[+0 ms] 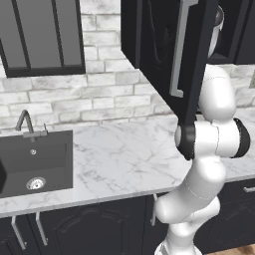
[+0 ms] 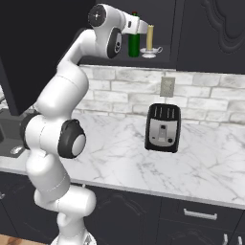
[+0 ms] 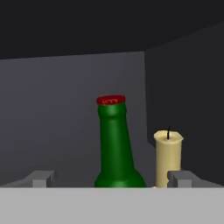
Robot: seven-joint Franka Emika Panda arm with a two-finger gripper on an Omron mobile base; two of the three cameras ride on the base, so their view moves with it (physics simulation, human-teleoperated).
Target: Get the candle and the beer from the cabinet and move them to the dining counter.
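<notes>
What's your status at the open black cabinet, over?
Gripper open, jaws short of the dark-green glass bottle with red cap. Pale-yellow stick candle upright beside it. Nothing held, nothing blocking.

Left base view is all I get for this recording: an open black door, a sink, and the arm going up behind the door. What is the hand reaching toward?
Observer: The beer, standing upright on the cabinet shelf right in front of the hand.
Operator: Is the candle there too?
Observer: Yes, the candle stands just beside the bottle, on the side away from the arm.
Operator: Has the gripper closed on anything?
Observer: No. In the hand view the gripper is open, with the bottle still ahead of its fingertips.
</notes>
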